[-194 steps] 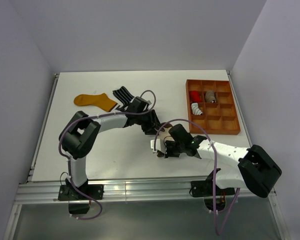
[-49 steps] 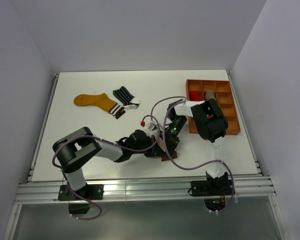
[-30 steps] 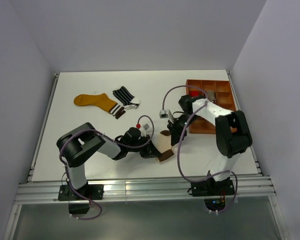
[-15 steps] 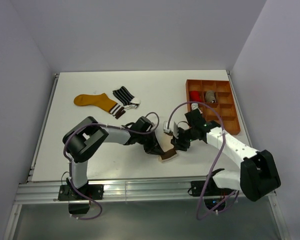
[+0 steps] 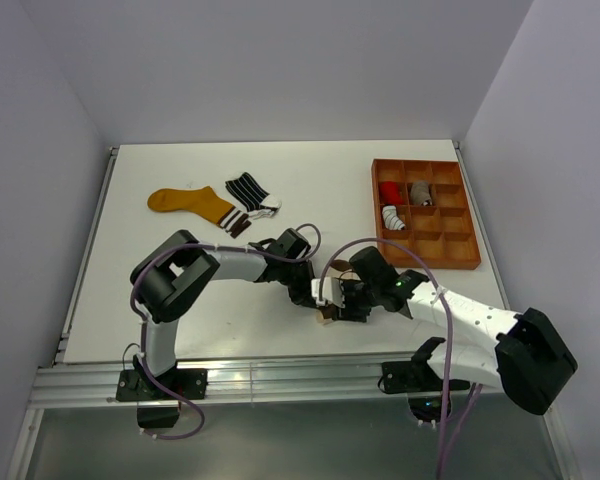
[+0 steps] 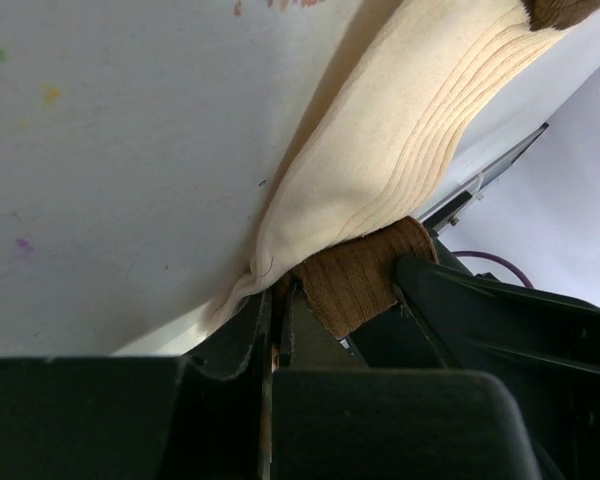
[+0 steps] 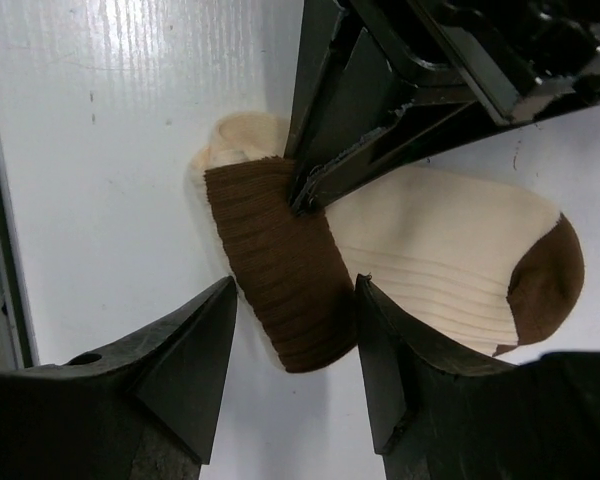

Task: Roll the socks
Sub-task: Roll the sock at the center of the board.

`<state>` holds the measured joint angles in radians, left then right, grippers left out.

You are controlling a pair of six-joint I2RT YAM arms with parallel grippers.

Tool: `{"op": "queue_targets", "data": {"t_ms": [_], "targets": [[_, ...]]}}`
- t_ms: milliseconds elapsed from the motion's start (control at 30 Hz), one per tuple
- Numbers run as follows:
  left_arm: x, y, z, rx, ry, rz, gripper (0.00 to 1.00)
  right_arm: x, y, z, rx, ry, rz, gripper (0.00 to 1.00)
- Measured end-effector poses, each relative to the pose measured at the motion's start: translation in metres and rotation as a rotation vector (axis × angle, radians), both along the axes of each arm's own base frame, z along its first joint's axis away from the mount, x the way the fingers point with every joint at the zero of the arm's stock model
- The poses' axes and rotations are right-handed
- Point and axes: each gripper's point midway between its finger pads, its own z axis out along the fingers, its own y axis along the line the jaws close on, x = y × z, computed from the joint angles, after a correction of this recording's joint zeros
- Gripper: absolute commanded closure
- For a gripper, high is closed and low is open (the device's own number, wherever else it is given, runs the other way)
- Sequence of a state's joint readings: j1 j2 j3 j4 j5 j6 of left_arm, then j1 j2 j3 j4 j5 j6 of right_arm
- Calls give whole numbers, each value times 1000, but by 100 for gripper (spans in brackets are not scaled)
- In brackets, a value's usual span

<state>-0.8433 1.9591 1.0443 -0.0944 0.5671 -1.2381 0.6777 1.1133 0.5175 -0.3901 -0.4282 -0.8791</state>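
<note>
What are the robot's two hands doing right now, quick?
Left gripper: shut on the cream sock.
Right gripper: open, its fingers on either side of the sock's brown cuff.

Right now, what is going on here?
Both arms work on one cream sock with a brown cuff. The left gripper is shut on the fabric at the cuff. The right gripper is open and straddles the cuff. A mustard sock and a black striped sock lie unrolled at the back left.
</note>
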Motion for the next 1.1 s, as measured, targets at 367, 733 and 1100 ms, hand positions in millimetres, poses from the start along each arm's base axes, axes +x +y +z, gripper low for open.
{"op": "queue_targets", "data": {"t_ms": [367,733,1100], "targets": [[1,0,0,-3,4,0,97,0,3,-20,-78,-35,12,87],[19,10,5,-1,-57,19,66,3,4,-19,-56,-60,-3,100],[107,0,44,16,-359,-58,51,6,7,-20,-61,-58,0,100]]}}
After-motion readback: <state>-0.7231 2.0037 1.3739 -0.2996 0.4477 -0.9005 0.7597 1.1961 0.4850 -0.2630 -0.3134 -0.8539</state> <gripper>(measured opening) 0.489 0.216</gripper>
